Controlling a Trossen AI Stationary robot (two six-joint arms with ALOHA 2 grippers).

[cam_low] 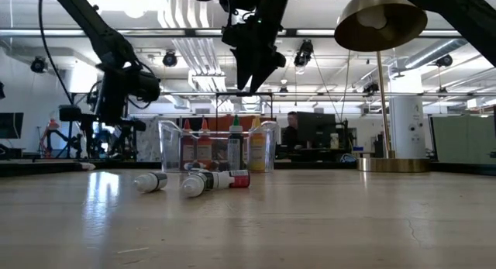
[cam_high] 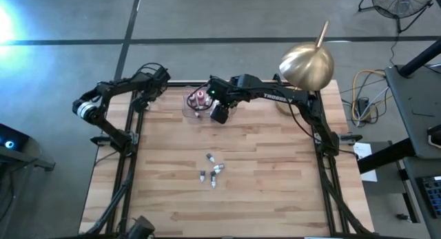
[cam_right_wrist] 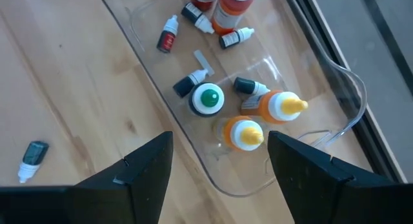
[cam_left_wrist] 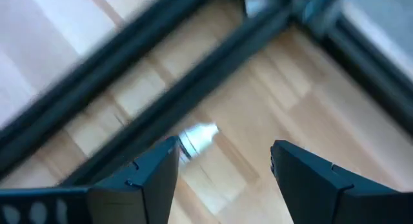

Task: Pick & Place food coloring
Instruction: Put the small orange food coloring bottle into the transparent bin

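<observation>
While right gripper (cam_right_wrist: 219, 166) hovers open, bottles (cam_right_wrist: 245, 135) below

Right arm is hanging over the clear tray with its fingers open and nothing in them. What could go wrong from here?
1. The right gripper is open over upright bottles in the clear tray; lowering there could topple them.
2. Small bottles lie loose on the table; a finger's nudge may roll them instead of gripping.
3. One small bottle lies inside the tray near its wall, leaving little room for a finger.
</observation>
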